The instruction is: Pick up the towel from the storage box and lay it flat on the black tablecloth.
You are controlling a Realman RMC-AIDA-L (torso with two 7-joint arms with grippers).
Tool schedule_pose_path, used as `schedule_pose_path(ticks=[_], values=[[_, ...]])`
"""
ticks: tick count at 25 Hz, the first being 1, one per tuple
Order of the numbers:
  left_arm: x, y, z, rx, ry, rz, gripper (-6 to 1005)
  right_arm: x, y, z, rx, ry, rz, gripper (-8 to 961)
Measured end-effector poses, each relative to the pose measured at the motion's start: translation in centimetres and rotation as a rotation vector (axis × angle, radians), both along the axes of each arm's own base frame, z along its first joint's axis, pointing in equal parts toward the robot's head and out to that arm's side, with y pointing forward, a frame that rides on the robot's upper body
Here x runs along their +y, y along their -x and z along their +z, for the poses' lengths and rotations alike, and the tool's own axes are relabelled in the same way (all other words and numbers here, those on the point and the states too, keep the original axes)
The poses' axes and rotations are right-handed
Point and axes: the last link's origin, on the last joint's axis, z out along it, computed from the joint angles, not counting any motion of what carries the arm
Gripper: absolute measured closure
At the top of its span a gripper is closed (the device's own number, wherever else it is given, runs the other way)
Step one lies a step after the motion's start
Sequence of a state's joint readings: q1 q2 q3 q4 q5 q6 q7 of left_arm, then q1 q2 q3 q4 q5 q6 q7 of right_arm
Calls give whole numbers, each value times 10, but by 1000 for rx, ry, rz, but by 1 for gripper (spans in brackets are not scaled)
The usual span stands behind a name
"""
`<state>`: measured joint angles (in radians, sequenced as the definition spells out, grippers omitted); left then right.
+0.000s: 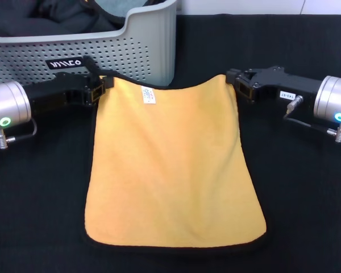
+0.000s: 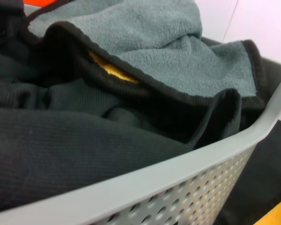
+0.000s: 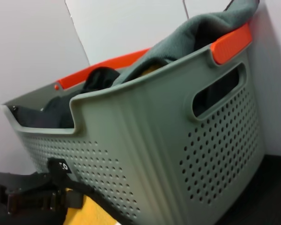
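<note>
The towel [image 1: 170, 165] lies yellow face up on the black tablecloth [image 1: 307, 199], black trim around it, its white tag [image 1: 149, 95] near the far edge. My left gripper [image 1: 105, 85] is shut on the far left corner. My right gripper [image 1: 234, 84] is shut on the far right corner. The far edge sags a little between them. The near edge rests flat. The storage box [image 1: 142, 45] stands behind the left gripper, its black label [image 1: 65, 63] facing me. The right wrist view shows the box [image 3: 145, 140], the left gripper [image 3: 61, 200] and the towel's corner [image 3: 89, 213].
The box holds dark cloths [image 2: 61, 140] and a grey cloth with black trim [image 2: 145, 33], a bit of yellow [image 2: 112, 70] showing beneath it. Its rim [image 2: 178, 173] is close to my left wrist. It has orange handle grips [image 3: 232, 37]. A pale wall stands behind.
</note>
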<state>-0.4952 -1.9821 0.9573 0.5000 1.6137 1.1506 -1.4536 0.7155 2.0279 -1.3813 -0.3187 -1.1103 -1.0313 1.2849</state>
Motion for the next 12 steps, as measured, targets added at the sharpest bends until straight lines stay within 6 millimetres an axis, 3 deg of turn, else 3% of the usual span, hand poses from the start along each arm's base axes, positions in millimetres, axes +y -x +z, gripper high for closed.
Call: schedule_pose_path(ticks=[4,7,12], values=[[-1,0,1,-11,7,8,865,2,-2,1,-15,-16,-14,930],[-1,2,1,-9,8,12,861,6,-6,1,-33,-33,-36,847],[-5,4,3,-17,11,15,633,7,-9,5,-29,-59,-54,677]])
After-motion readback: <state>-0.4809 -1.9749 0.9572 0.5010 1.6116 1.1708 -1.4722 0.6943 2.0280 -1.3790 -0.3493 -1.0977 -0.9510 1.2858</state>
